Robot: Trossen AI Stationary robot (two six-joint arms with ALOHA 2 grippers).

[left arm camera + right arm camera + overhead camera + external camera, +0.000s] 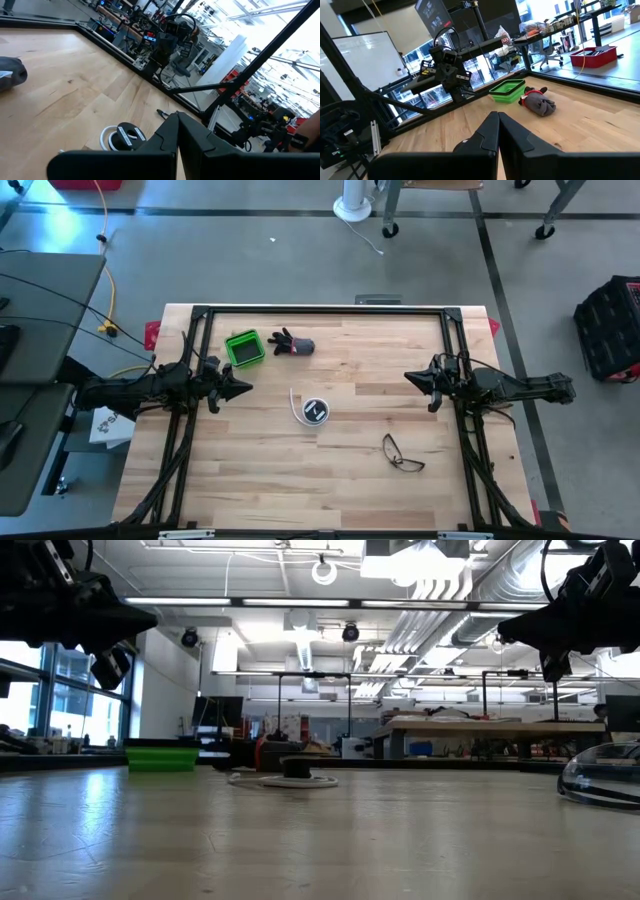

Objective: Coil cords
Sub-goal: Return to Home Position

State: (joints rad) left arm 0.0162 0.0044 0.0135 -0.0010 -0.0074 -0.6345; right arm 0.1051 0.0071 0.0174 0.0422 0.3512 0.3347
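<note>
The cord is thin and white, joined to a small round black reel (316, 411) with a white mark. It lies flat on the wooden table near its middle, the white cord (297, 406) curving round the reel's left side; the low view shows the reel (295, 768) too. My left gripper (246, 387) hangs shut above the table's left part, pointing level toward the right. My right gripper (410, 377) hangs shut above the right part, pointing level toward the left. In the left wrist view the reel (131, 136) lies beyond my shut fingers (170, 131).
A green box (244, 348) and a grey and black work glove lie at the far left of the table. Eyeglasses (402, 453) lie near the front right. A black frame (320, 311) runs along the table's edges.
</note>
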